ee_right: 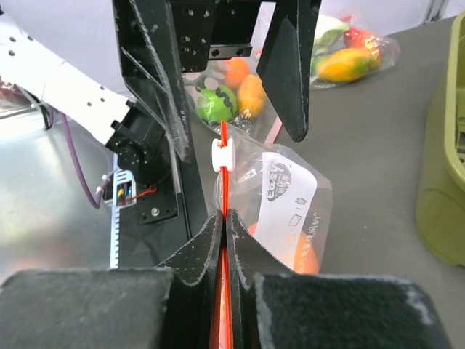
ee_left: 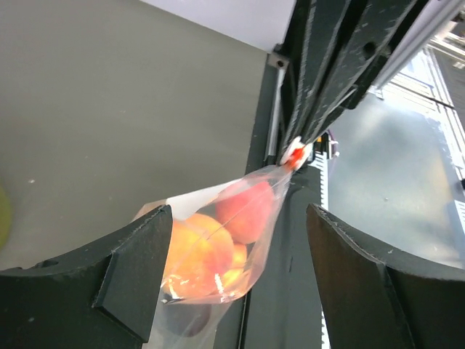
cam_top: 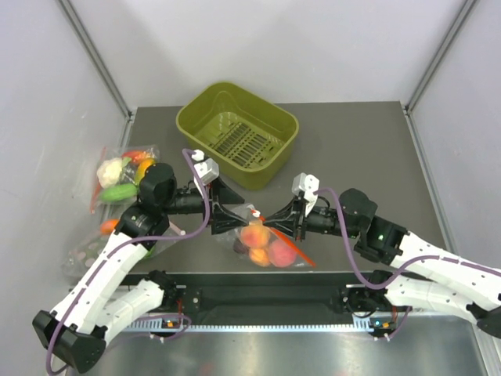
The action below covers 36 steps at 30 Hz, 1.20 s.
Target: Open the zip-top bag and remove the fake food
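Though they also hold food, the side bags [cam_top: 121, 174]: they lie at the left edge of the bench [cam_top: 352, 141], apart from the work, and we judge them no part of this job.
Left pincer [cam_top: 235, 215]: spread wide, one finger on each side of the bag's top. We think it is lined up to catch the white slider [ee_right: 220, 154]; we cannot tell whether it touches the plastic.
Zip-top bag [cam_top: 268, 244]: near middle of the bench, between the two arms and hanging from its zip edge. We cannot tell whether its belly rests on the bench.
Fake food [cam_top: 254, 233]: three peaches and a dark plum sagging to the bag's low end, so the top stays slack and easy to reach.
Zip strip [ee_right: 224, 189]: pulled straight, which we judge gives the slider a clean track.
Right pincer [cam_top: 270, 222]: pressed together on the orange-red strip, anchoring the bag.
Green basket [cam_top: 270, 168]: far middle, likely where the fruit should go.
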### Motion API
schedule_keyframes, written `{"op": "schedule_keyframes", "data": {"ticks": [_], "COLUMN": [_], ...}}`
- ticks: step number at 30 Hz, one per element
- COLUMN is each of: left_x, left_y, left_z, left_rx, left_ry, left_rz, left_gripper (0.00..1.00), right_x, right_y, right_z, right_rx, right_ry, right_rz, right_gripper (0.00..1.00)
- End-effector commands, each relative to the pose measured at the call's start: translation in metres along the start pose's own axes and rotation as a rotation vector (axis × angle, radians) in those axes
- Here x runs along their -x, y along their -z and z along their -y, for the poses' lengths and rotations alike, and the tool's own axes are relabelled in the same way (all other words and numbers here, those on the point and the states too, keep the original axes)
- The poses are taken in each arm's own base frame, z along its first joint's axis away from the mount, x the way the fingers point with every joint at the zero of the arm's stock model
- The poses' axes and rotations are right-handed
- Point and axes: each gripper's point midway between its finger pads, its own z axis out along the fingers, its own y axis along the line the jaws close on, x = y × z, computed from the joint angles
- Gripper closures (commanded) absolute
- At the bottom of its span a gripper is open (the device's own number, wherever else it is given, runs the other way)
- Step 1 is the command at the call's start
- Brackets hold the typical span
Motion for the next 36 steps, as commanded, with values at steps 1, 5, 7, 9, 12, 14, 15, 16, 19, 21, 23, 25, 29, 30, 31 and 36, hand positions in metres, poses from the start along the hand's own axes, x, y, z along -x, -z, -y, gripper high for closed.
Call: {"op": "schedule_keyframes", "data": {"ticks": [1,5,7,9,12,14,15,16,19,21,23,25,29,30,31,36], "left_x": [0.023,0.021,0.022,0.020,0.017,0.016,0.016,0.014,0.008,0.004,0.002,0.002,-0.001,-0.003,-0.003,-0.006], "left_y": [-0.003,-0.011,-0.012,-0.012,-0.013,-0.013,-0.013,-0.015,-0.017,-0.018,-0.017,-0.014,-0.013,-0.013,-0.013,-0.015], "left_z": [0.017,0.015,0.013,0.010,0.005,0.009,0.010,0.013,0.017,0.021,0.024,0.027,0.026,0.025,0.025,0.020], "left_rx": [-0.086,-0.091,-0.077,-0.065,-0.044,-0.065,-0.075,-0.095,-0.126,-0.151,-0.163,-0.165,-0.156,-0.150,-0.149,-0.128], "left_ry": [-0.087,-0.086,-0.098,-0.104,-0.107,-0.099,-0.098,-0.090,-0.080,-0.074,-0.074,-0.082,-0.077,-0.072,-0.071,-0.047], "left_rz": [0.047,0.033,0.035,0.030,0.026,0.022,0.020,0.012,-0.003,-0.013,-0.014,-0.009,-0.009,-0.010,-0.011,-0.020], "left_gripper": [0.21,0.21,0.21,0.21,0.24,0.40,0.45,0.50,0.68,0.82,0.88,1.00,1.00,1.00,1.00,1.00], "right_x": [0.027,0.024,0.025,0.026,0.028,0.029,0.030,0.030,0.032,0.032,0.031,0.030,0.030,0.030,0.033,0.049], "right_y": [-0.003,-0.006,-0.006,-0.005,-0.003,-0.003,-0.003,-0.004,-0.005,-0.005,-0.005,-0.005,0.000,0.003,0.007,0.012], "right_z": [-0.013,-0.019,-0.020,-0.021,-0.026,-0.027,-0.028,-0.027,-0.024,-0.020,-0.013,-0.006,0.010,0.015,0.020,0.031], "right_rx": [0.053,0.096,0.101,0.105,0.128,0.134,0.136,0.133,0.116,0.097,0.068,0.029,-0.069,-0.094,-0.130,-0.194], "right_ry": [0.011,0.008,0.004,0.003,-0.003,-0.008,-0.012,-0.014,-0.024,-0.029,-0.027,-0.023,0.005,0.021,0.031,0.113], "right_rz": [0.058,0.049,0.050,0.054,0.064,0.068,0.069,0.068,0.075,0.073,0.065,0.058,0.036,0.022,0.028,0.038], "right_gripper": [1.00,1.00,1.00,1.00,1.00,1.00,1.00,1.00,1.00,1.00,1.00,1.00,0.67,0.59,0.54,0.44]}}
